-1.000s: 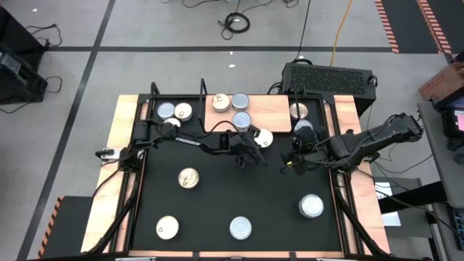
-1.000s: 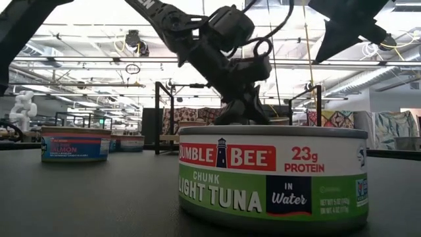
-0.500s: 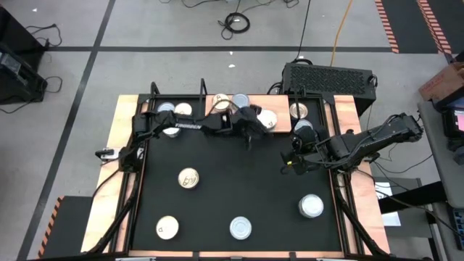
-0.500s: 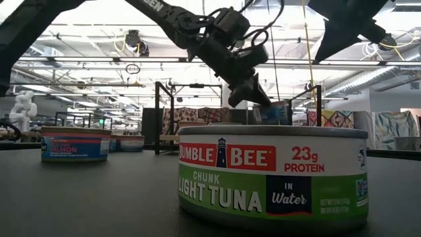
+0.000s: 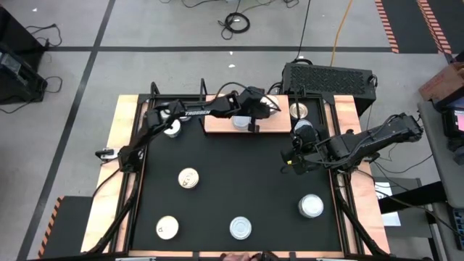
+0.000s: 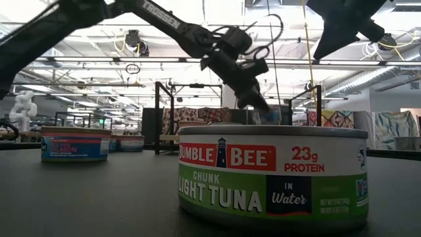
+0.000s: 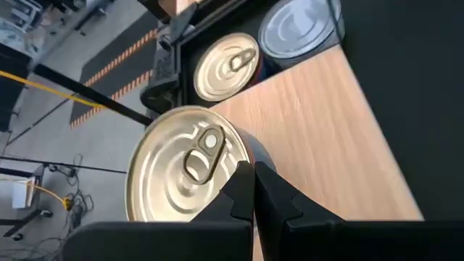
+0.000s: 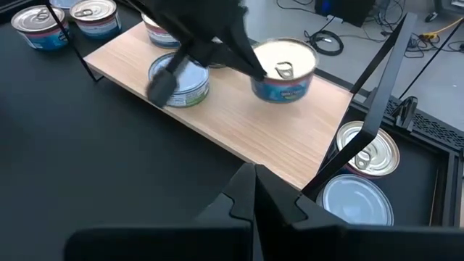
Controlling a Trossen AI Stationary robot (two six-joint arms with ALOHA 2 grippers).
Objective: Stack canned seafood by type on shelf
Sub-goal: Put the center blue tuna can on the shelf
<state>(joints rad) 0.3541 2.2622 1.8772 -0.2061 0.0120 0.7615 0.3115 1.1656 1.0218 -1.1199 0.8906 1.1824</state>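
Over grainy wood shelf (image 5: 279,125), left gripper (image 5: 261,109) grasps round ribbed-top tin (image 8: 283,69); right gripper (image 5: 288,161) clenched.

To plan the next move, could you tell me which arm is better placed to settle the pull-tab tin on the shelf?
Left. The left gripper is over the shelf, right beside the pull-tab tin. The right gripper hangs over the black tabletop, off the shelf.

A black ribbed box (image 5: 330,75) sits behind the table, with coiled cables (image 5: 236,22) on the floor.
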